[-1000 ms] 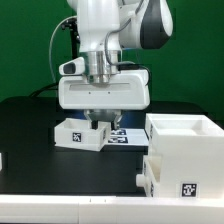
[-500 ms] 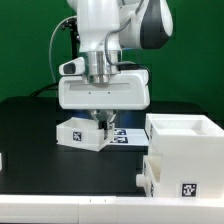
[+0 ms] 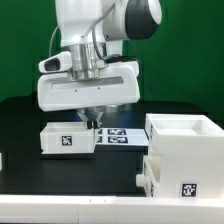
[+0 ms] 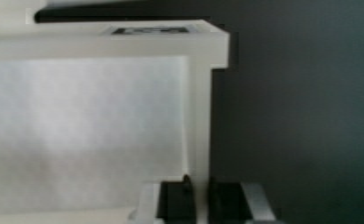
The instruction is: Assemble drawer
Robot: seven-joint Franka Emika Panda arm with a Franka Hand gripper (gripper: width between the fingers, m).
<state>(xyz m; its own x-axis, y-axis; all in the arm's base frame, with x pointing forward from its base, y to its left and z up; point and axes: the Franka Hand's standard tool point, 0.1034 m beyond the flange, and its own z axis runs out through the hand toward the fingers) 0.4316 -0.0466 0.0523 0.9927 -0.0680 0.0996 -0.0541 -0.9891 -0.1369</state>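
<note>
My hand [image 3: 91, 118] is pinched narrow on the small tray's [image 3: 67, 139] wall, tray just off the black surface [image 3: 25, 120], casing [image 3: 185, 150] well apart.

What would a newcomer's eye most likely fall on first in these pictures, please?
First the white arm's pincer at the middle, reaching down to a small white tray just off the black table. Next the tall white casing at the exterior view's right, tagged low on its front.

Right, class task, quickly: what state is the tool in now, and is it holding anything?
Tool: closed on the wall of the small white tray.
</note>
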